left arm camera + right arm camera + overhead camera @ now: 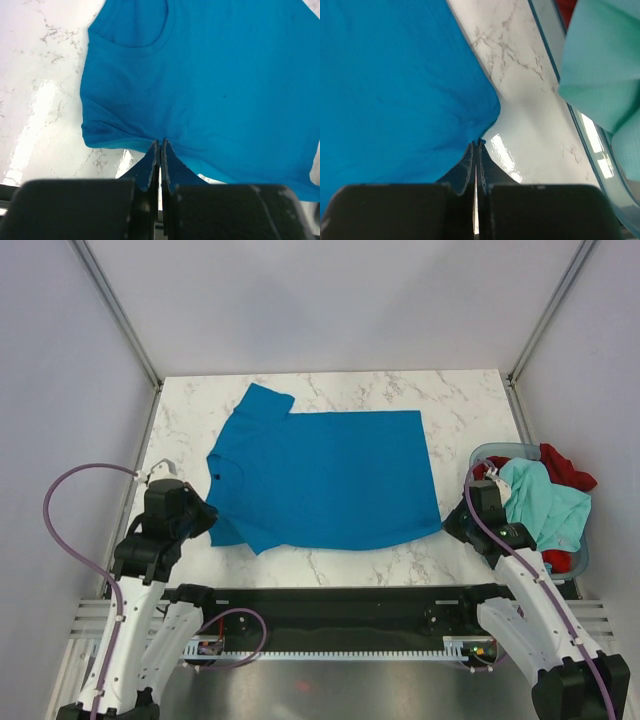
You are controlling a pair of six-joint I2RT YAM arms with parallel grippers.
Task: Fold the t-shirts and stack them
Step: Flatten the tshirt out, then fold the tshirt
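The vivid blue t-shirt (330, 475) lies spread flat on the marble table (330, 560), collar to the left and hem to the right. My left gripper (205, 518) is shut on the shirt's near-left sleeve edge; in the left wrist view its tips (160, 143) pinch the blue fabric (210, 75). My right gripper (452, 523) is shut on the near-right hem corner, and its tips (478, 144) pinch that corner of the blue fabric (395, 85). The mint-teal t-shirt (545, 502) and the red t-shirt (566, 466) lie crumpled in the basket.
The translucent grey-blue basket (488, 451) stands at the table's right edge, just right of my right gripper. In the right wrist view its wall (598, 165) and the mint fabric (605, 60) are close. Grey walls enclose the table on three sides.
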